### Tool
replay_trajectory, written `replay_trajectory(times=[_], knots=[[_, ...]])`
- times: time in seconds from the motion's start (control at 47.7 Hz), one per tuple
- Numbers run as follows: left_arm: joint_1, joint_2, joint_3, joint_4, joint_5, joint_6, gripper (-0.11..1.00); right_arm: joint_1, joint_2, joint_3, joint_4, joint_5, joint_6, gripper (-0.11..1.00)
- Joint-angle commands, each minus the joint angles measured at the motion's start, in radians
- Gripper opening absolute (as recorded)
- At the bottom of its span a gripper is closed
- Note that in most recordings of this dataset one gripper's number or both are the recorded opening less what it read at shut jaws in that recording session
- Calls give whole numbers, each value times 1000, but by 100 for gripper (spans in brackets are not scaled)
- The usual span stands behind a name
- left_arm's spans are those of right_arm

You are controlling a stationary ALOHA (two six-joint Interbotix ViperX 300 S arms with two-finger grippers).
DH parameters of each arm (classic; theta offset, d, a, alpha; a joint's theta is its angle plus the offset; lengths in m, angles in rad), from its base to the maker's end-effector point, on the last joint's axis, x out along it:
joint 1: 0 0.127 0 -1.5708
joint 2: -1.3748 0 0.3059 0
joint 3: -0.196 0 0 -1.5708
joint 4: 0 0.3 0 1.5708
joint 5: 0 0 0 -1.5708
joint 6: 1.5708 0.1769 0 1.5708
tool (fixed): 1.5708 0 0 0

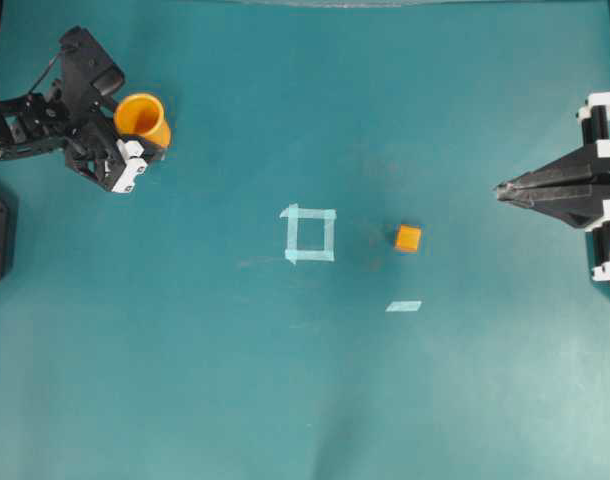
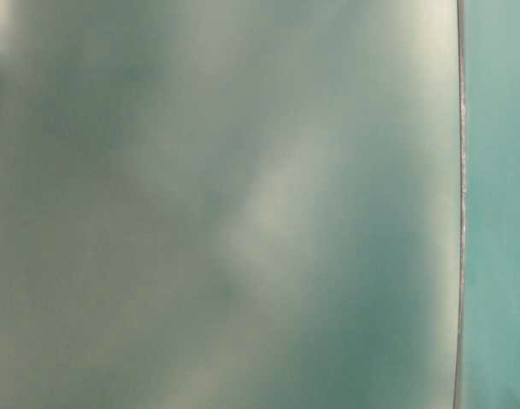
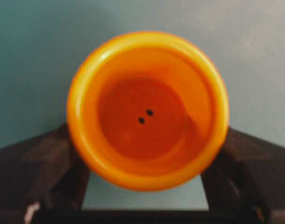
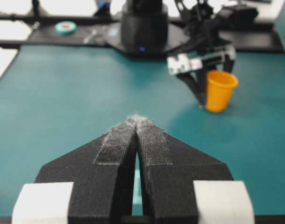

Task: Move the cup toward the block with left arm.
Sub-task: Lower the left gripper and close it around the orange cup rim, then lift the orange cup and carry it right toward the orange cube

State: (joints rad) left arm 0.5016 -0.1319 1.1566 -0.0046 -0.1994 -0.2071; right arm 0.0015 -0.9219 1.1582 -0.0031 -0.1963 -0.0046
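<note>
The orange-yellow cup (image 1: 143,115) stands upright at the table's far left, its wide rim filling the left wrist view (image 3: 147,109). My left gripper (image 1: 125,122) straddles it with one black finger (image 3: 44,163) on each side. The jaws stand wide, and the rim hides whether the pads touch the cup's wall. In the right wrist view the cup (image 4: 219,90) shows with the left arm's fingers around it. The tiny orange block (image 1: 408,238) lies right of centre, far from the cup. My right gripper (image 1: 501,188) rests shut at the right edge, its fingertips (image 4: 135,121) pressed together with nothing between them.
A pale tape square outline (image 1: 310,234) sits mid-table between cup and block. A short tape strip (image 1: 404,306) lies just in front of the block. The table-level view is a blur of teal. The left arm's base (image 4: 143,28) stands at the left edge.
</note>
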Motion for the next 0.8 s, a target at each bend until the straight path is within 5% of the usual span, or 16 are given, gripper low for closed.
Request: replay_trajectory(times=[0.0, 0.335, 0.776], knots=[[3, -23, -21, 0, -8, 0, 64, 2, 8, -23, -2, -3, -2, 0], [-58, -74, -64, 0, 51, 3, 64, 2, 11, -23, -2, -3, -3, 0], [-265, -40, -330, 0, 307, 2, 64, 2, 11, -25, -2, 5, -3, 0]])
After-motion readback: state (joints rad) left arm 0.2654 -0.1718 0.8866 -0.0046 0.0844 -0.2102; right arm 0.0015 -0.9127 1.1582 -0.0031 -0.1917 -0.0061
